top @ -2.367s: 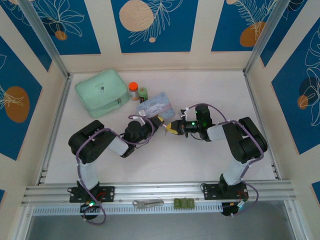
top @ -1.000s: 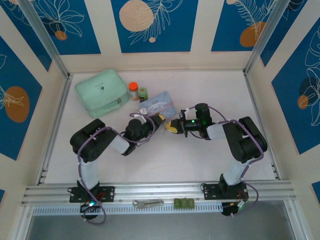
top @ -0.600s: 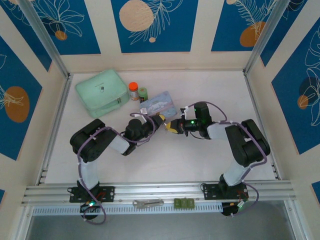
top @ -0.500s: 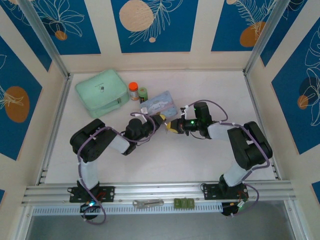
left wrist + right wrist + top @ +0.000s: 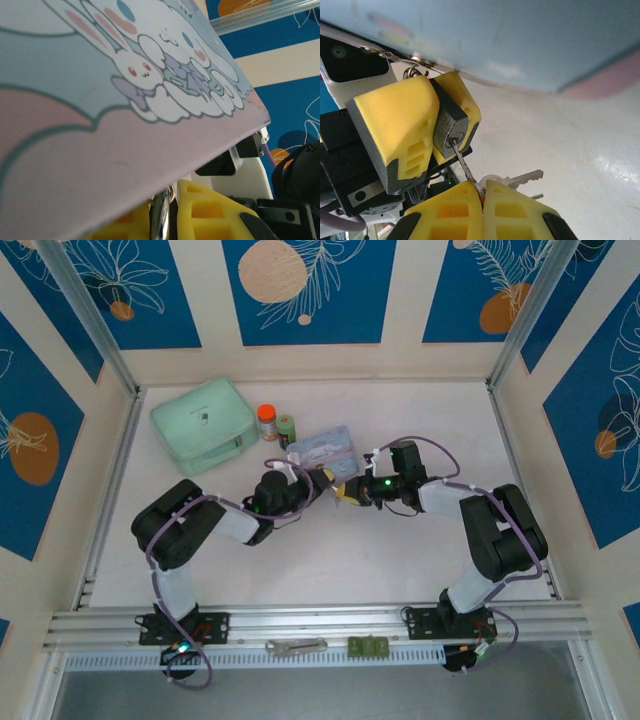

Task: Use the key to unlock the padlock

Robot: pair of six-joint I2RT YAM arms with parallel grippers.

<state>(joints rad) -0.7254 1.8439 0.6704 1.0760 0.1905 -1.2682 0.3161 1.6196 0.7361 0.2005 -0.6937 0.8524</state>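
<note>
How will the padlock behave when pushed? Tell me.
The padlock looks a stiff solid block, likely heavy for its size. Pinched between yellow pads with the thin key in its keyhole, it might pivot if pushed.

Matt black padlock (image 5: 448,125), shiny metal key (image 5: 463,161) — glossy pale table (image 5: 570,150) (mottled sheen).

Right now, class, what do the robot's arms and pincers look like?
The left arm and right arm have black joints, pale links and purple cables. The right wrist has a green light. The left pincer and right pincer have blocky yellow fingers with recesses.
</note>
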